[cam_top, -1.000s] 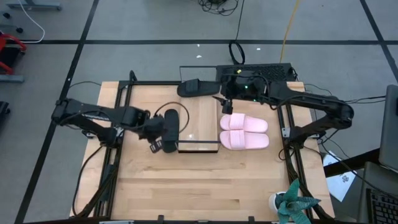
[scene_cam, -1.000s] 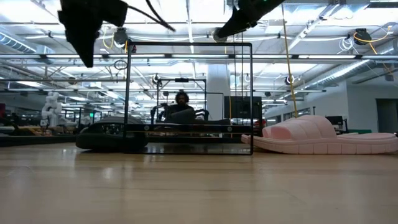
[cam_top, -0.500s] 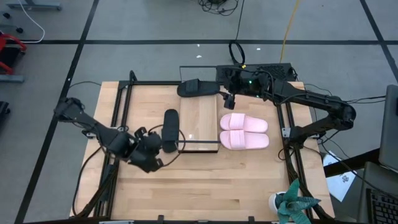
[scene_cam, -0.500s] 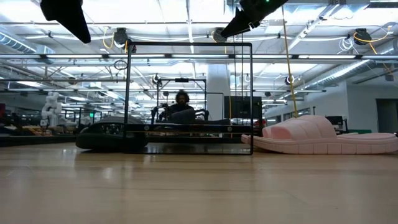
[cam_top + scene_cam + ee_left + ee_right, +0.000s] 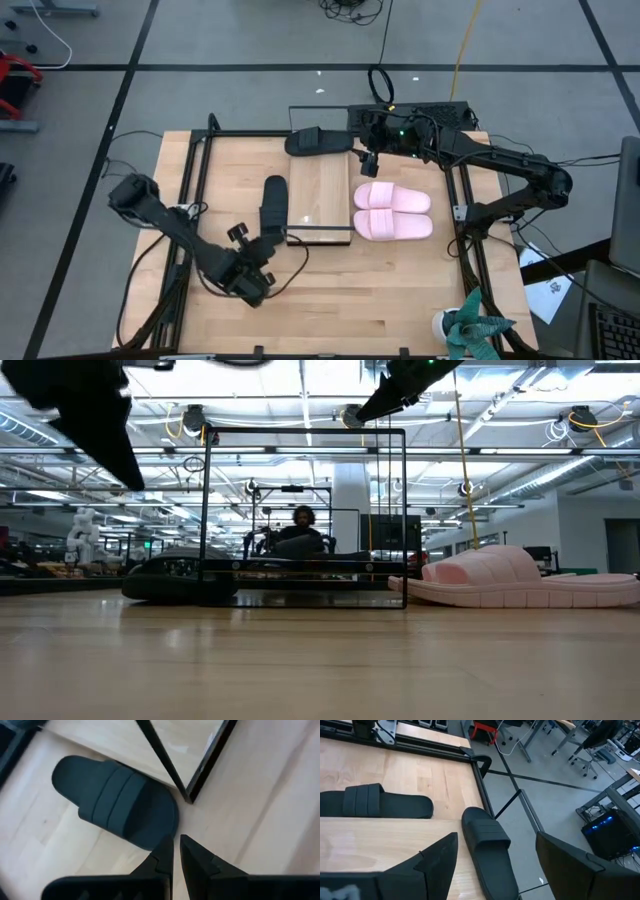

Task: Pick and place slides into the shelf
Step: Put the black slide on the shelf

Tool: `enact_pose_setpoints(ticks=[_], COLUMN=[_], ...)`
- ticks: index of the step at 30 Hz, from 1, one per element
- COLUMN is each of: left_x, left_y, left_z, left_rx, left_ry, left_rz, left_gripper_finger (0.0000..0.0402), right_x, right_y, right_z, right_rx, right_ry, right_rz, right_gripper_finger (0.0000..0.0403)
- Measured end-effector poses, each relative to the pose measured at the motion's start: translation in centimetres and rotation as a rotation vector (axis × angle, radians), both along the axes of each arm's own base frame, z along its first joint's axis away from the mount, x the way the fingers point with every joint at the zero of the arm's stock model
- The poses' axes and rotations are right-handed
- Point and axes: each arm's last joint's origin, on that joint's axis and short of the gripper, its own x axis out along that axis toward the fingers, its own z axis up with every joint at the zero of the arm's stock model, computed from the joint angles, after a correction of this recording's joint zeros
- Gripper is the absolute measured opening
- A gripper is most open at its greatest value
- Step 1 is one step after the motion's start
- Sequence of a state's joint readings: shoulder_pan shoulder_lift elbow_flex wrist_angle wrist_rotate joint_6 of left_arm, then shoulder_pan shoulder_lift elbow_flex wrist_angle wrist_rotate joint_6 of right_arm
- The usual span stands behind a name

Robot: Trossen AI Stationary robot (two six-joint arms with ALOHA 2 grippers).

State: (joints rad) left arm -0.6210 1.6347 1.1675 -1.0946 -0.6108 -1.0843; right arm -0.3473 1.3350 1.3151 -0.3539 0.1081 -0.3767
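Left wrist view, left claw (image 5: 176, 851) nearly closed, empty

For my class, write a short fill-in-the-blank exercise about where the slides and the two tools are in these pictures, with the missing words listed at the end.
1. The two pink slides lie side by side on the table to the ____ of the shelf in the high view.
2. One black slide lies on the table against the shelf's ____ edge in the high view.
3. The left tool has its fingers ____ and holds nothing.
4. The right tool hovers with its fingers ____.

Missing words: right; left; shut; open
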Motion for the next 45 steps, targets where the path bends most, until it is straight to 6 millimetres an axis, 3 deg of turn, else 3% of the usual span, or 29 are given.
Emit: enact_pose_setpoints(ticks=[7,18,24,39,45], left_x=[0.7,0.9,-0.3,-1.3,-1.3], left_y=[-1.1,-1.7,-0.9,0.1,0.1], left_z=[-3.1,-4.6,-5.9,-7.0,-7.0], left_rx=[0.078,0.218,0.265,0.284,0.316], left_ry=[0.067,0.069,0.117,0.178,0.185], left_rz=[0.003,-0.055,-0.065,-0.067,-0.098], left_gripper_finger=[0.0031,0.0031,0.0031,0.0033,0.0066], right_x=[0.0,0.0,0.0,-0.1,-0.1], right_y=[0.0,0.0,0.0,0.0,0.2], right_z=[0.0,0.0,-0.1,-0.2,-0.2], right_rx=[0.013,0.029,0.031,0.105,0.148], right_ry=[-0.004,-0.011,-0.007,-0.024,-0.045], right_rz=[-0.007,-0.015,-0.015,-0.052,-0.069], right_gripper_finger=[0.0258,0.0258,0.0258,0.0258,0.0258])
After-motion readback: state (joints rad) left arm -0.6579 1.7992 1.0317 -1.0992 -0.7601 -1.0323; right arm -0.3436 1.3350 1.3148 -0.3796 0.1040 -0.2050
